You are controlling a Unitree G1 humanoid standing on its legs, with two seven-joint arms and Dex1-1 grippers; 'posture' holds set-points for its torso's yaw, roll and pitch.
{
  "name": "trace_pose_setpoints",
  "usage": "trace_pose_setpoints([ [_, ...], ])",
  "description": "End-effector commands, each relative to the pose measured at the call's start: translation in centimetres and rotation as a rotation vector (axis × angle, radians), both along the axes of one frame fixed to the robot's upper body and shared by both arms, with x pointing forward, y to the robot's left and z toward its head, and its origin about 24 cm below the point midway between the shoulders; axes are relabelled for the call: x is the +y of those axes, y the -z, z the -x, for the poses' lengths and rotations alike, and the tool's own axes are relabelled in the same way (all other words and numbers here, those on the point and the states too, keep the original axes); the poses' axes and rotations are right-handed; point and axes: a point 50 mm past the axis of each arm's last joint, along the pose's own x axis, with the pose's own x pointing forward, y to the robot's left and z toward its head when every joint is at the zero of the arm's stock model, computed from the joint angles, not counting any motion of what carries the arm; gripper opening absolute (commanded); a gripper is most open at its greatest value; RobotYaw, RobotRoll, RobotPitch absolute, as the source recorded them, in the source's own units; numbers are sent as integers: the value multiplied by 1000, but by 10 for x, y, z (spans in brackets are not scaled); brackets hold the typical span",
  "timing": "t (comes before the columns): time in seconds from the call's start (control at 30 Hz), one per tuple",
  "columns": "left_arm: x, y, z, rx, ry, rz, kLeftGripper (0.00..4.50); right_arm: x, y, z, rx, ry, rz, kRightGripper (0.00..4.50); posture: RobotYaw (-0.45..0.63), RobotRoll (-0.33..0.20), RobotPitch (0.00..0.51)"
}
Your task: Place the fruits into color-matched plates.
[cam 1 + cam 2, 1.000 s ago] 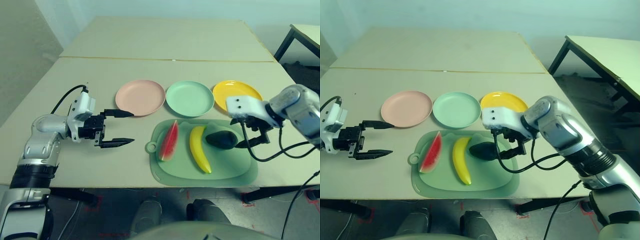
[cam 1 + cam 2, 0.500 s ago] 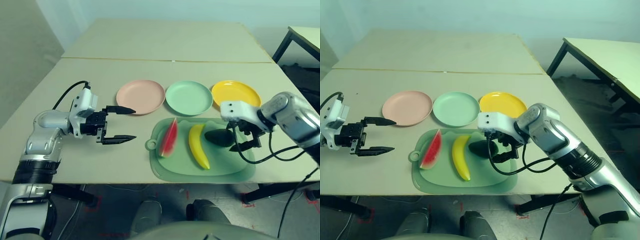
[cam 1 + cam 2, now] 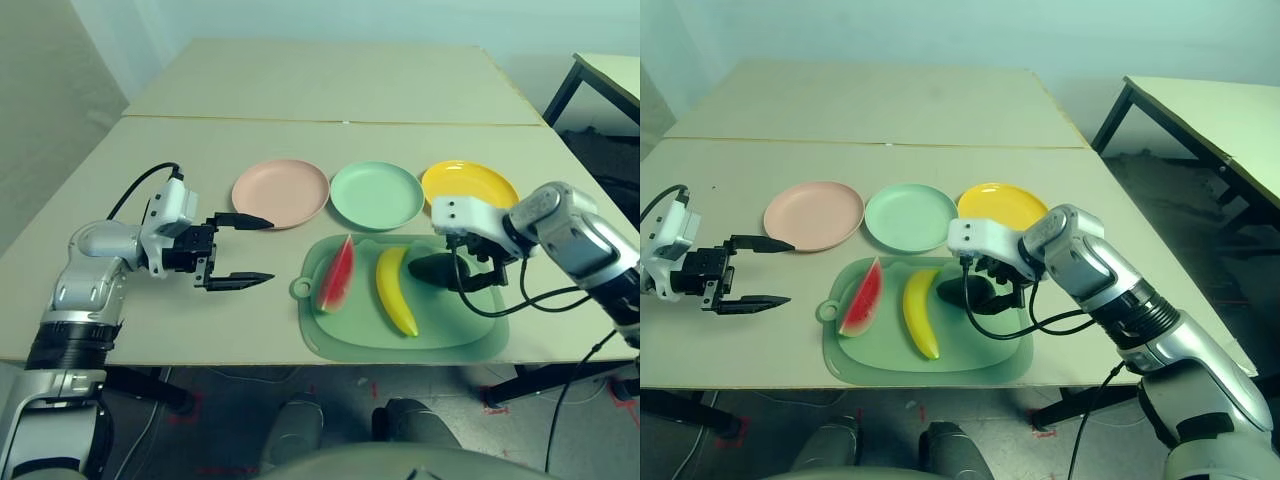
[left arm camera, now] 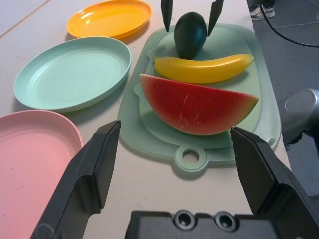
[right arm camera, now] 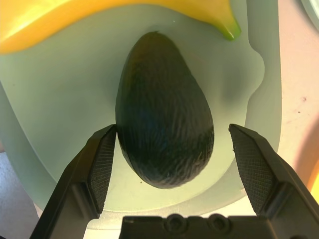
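On the green mat [image 3: 440, 335] lie a red watermelon wedge [image 3: 338, 277], a yellow banana [image 3: 394, 290] and a dark green avocado [image 3: 432, 270], left to right. Behind the mat stand the pink plate [image 3: 280, 193], the mint green plate [image 3: 376, 194] and the yellow plate [image 3: 470, 186], all bare. My right gripper [image 3: 464, 272] is open and low on the mat. Its fingers straddle the avocado [image 5: 163, 129], the left pad [image 5: 102, 159] almost against the skin. My left gripper [image 3: 242, 252] hangs open over bare table left of the mat, holding nothing.
The mat has a handle hole [image 3: 299, 292] at its left end, near the table's front edge. A second table [image 3: 330, 75] adjoins behind the plates. Black cables loop from my right wrist over the mat's right end [image 3: 520, 305].
My right gripper has slid left along the mat and now has the avocado between its fingers. The left arm has hardly moved, and the fruits lie where they were.
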Motion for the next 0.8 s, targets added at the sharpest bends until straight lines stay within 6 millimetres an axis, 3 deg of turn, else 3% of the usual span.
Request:
trace_pose_setpoints([
  [0.03, 6, -2, -3, -11, -40, 17, 4500, -4, 3, 0, -9, -11, 44, 3901, 105, 0, 36],
  [0.1, 7, -3, -4, -19, -47, 17, 4500, -5, 3, 0, -8, -12, 47, 3157, 105, 0, 36],
  [0.13, 7, -4, -4, -21, -47, 14, 4500, -6, 3, 0, -7, -13, 48, 3041, 106, 0, 33],
  [0.33, 7, -4, -4, -18, -44, 8, 4500, -7, 0, 1, -2, -16, 39, 3041, 106, 0, 33],
  [0.67, -1, -7, -5, -13, -84, 83, 4500, -11, -37, -18, -60, 19, -19, 3041, 112, 0, 33],
  [0.8, -1, -8, -4, -12, -100, 85, 4500, -12, -42, -26, -77, 25, -25, 3041, 117, 0, 33],
])
